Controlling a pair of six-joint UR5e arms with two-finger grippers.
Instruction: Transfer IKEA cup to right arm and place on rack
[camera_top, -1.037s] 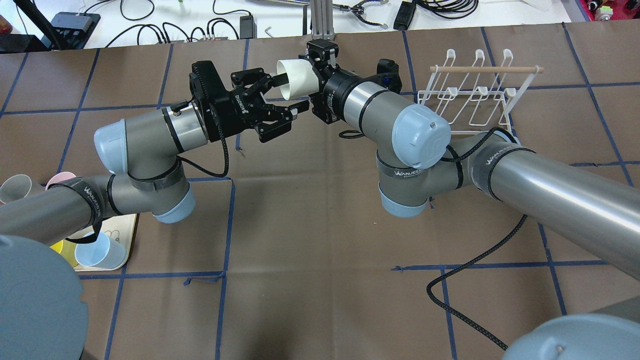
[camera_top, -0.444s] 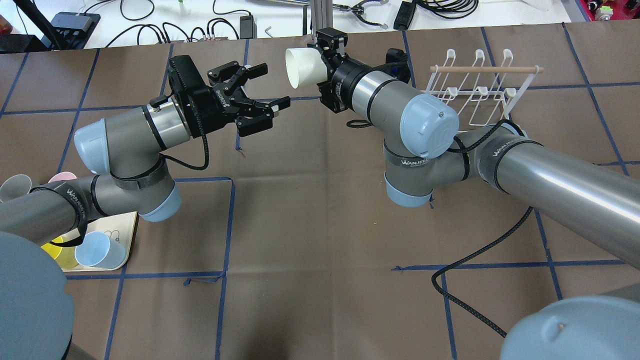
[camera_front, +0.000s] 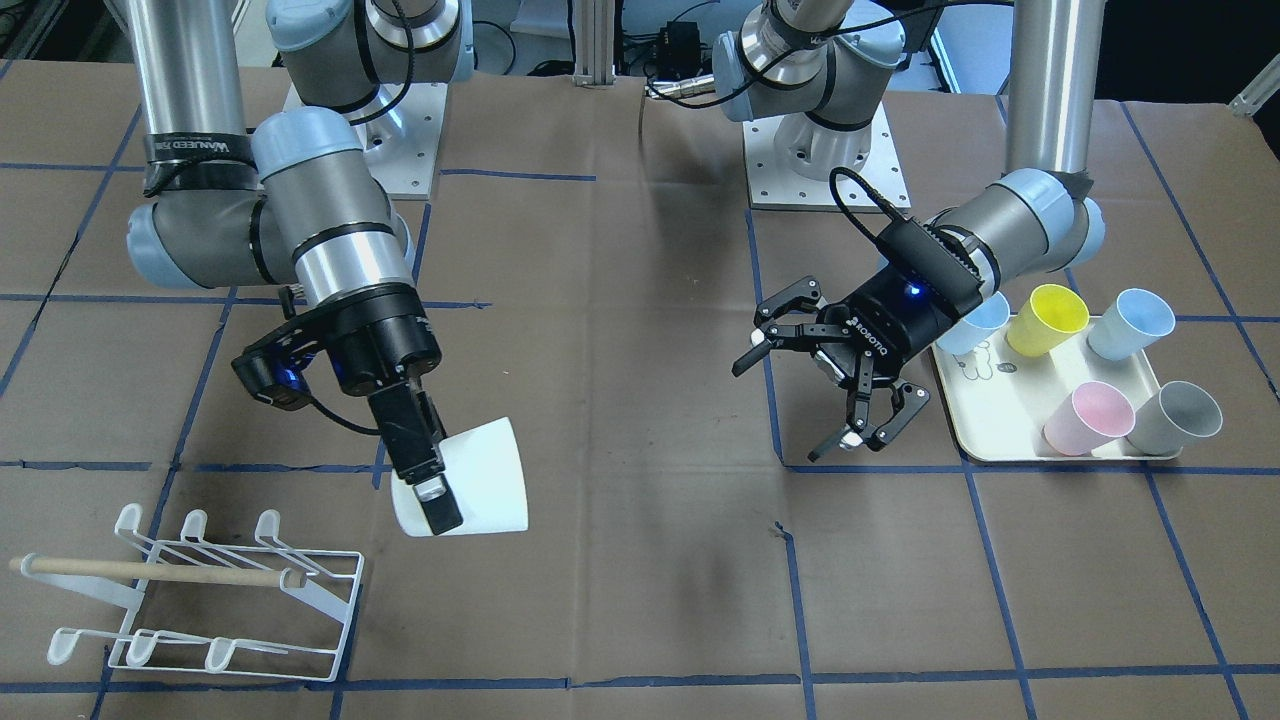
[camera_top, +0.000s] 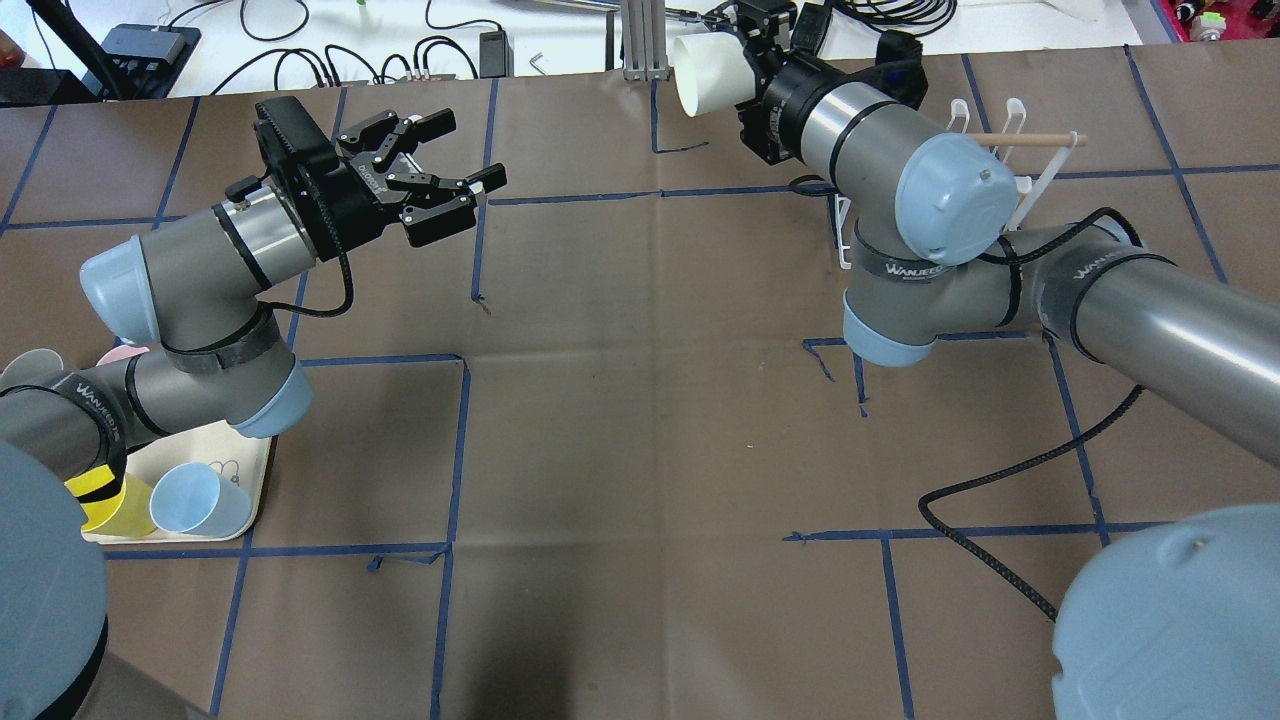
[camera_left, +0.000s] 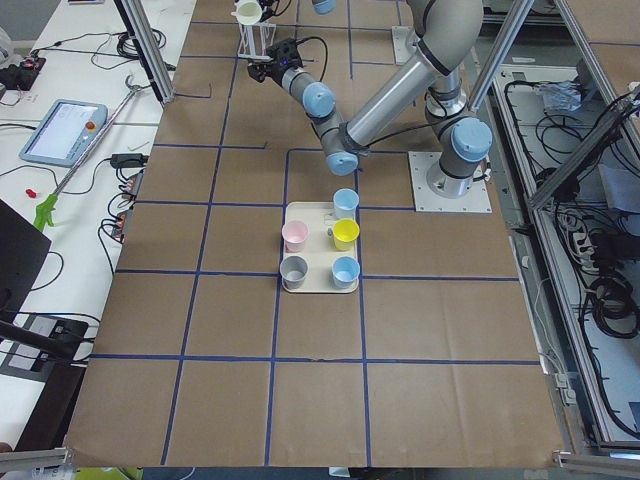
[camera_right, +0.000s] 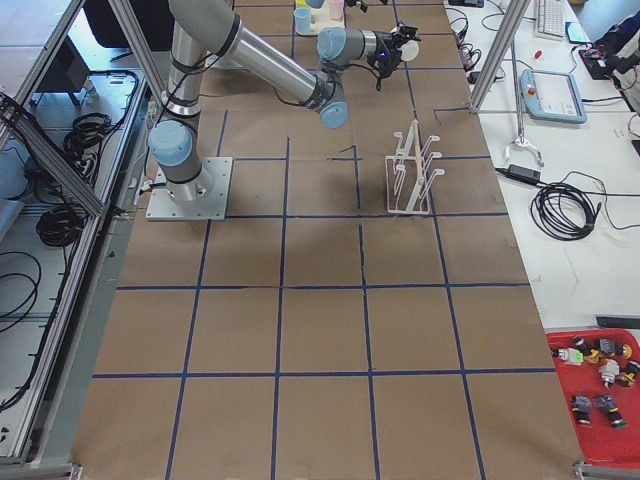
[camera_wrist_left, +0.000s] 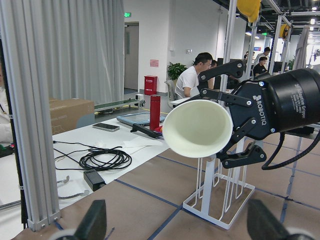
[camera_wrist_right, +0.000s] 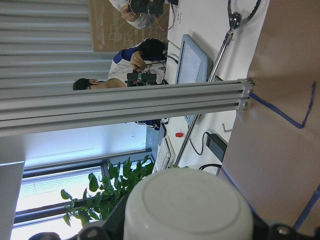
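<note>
The white IKEA cup (camera_front: 478, 478) hangs tilted in the air, with my right gripper (camera_front: 437, 492) shut on its sides near the base; one finger lies along the outside wall. From overhead the cup (camera_top: 706, 70) sits at the table's far edge, mouth facing left, ahead of the right gripper (camera_top: 748, 58). The white wire rack (camera_front: 215, 595) stands on the table just below and beside the cup; overhead, the right arm (camera_top: 900, 190) hides most of the rack (camera_top: 1035, 170). My left gripper (camera_front: 835, 385) is open and holds nothing, well away from the cup. The left wrist view faces the cup's mouth (camera_wrist_left: 197, 127).
A cream tray (camera_front: 985, 425) near the left arm holds yellow (camera_front: 1046, 318), pink (camera_front: 1088, 416), grey (camera_front: 1177, 416) and light blue (camera_front: 1131, 323) cups. A black cable (camera_top: 960, 510) trails over the table under the right arm. Aluminium posts stand along the far edge.
The left gripper has drawn back to the left, away from the cup, still open. The right arm has carried the cup to the right and farther back, toward the rack.
</note>
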